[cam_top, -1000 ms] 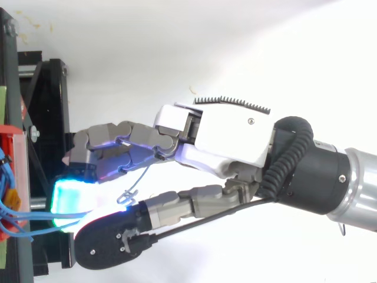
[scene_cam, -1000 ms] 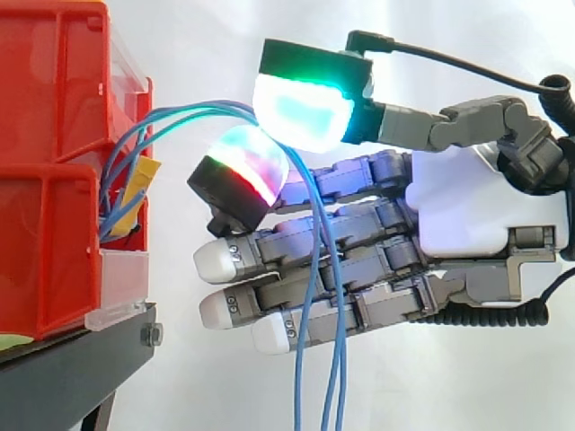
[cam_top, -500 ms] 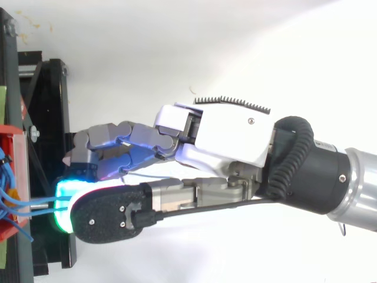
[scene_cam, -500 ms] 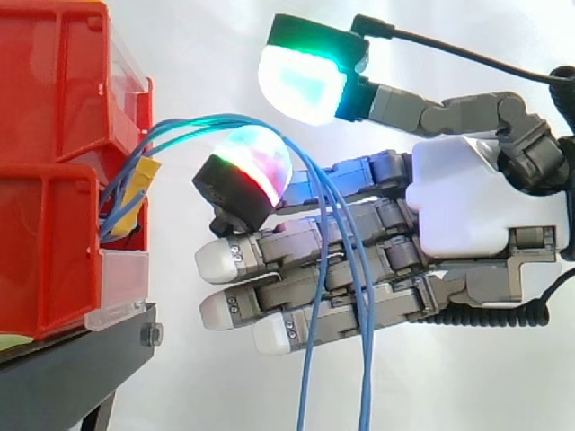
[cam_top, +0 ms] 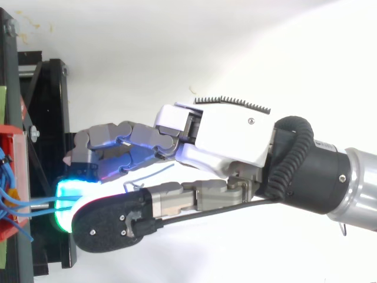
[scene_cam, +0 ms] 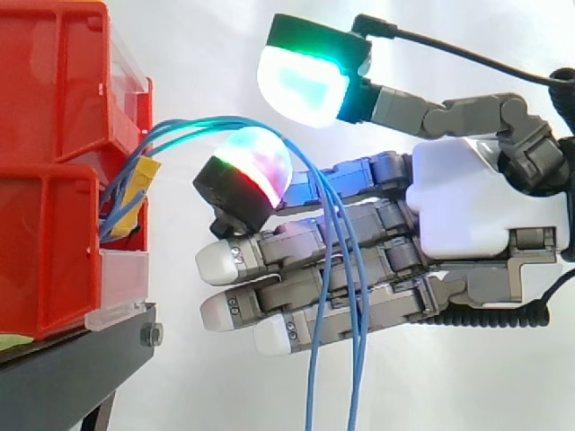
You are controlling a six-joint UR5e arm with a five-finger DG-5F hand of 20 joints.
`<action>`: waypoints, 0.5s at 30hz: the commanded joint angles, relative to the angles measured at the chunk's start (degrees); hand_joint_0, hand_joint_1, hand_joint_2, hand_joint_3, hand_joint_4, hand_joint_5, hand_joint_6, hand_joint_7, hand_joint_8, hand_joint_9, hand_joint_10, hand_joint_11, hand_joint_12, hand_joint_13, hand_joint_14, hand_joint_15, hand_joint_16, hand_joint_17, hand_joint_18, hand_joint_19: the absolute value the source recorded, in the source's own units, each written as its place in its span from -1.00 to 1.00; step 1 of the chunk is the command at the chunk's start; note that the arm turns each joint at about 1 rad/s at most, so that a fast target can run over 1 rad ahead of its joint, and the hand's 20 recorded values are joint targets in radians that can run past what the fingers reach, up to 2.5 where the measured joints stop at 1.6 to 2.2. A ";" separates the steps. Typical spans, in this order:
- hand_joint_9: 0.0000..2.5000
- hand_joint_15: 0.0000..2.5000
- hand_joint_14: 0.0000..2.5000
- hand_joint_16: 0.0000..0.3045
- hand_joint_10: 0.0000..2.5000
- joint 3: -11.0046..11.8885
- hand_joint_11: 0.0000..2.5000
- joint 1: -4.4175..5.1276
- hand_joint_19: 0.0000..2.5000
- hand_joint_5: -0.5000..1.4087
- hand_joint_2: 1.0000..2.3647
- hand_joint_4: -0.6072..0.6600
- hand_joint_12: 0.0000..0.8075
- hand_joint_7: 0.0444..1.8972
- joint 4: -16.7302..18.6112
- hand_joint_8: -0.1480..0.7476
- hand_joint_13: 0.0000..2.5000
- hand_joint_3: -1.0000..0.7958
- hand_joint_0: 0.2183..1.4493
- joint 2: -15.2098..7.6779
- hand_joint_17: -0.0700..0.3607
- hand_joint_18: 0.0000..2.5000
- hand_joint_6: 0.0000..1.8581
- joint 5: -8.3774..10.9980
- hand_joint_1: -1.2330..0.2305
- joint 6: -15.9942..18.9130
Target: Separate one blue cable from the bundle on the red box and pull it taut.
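Released, the hand [scene_cam: 467, 215] held its thumb pad [scene_cam: 301, 85] well above the fingers. At left, stacked red bins [scene_cam: 54, 180] sat on a black stand [scene_cam: 63, 377]. Blue cables [scene_cam: 193, 124] left them beside a yellow tag [scene_cam: 139, 187], arched over one bent fingertip [scene_cam: 256, 162], then hung down across the straight fingers.

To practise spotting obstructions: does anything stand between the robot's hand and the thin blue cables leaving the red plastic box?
Nothing visible does. The thin blue cables from the red plastic box drape directly over one glowing fingertip of the hand.
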 commanded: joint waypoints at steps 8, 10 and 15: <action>-0.44 -0.90 -1.00 -0.68 -0.99 -0.02 -0.77 0.01 -0.71 -0.56 -0.98 0.27 -0.12 0.38 0.00 0.04 -0.70 -0.12 -0.29 -0.08 -0.16 -0.68 -0.46 0.00 -0.12 -0.08; -0.44 -0.91 -1.00 -0.66 -0.99 -0.02 -0.77 -0.08 -0.72 -0.56 -0.98 0.30 -0.10 0.37 0.00 0.06 -0.70 -0.08 -0.29 0.00 -0.14 -0.67 -0.46 0.00 -0.21 -0.08; -0.47 -0.90 -1.00 -0.66 -0.99 -0.02 -0.76 0.01 -0.72 -0.57 -0.98 0.30 -0.09 0.35 0.00 0.04 -0.72 -0.09 -0.30 0.00 -0.13 -0.69 -0.46 0.26 -0.35 -0.52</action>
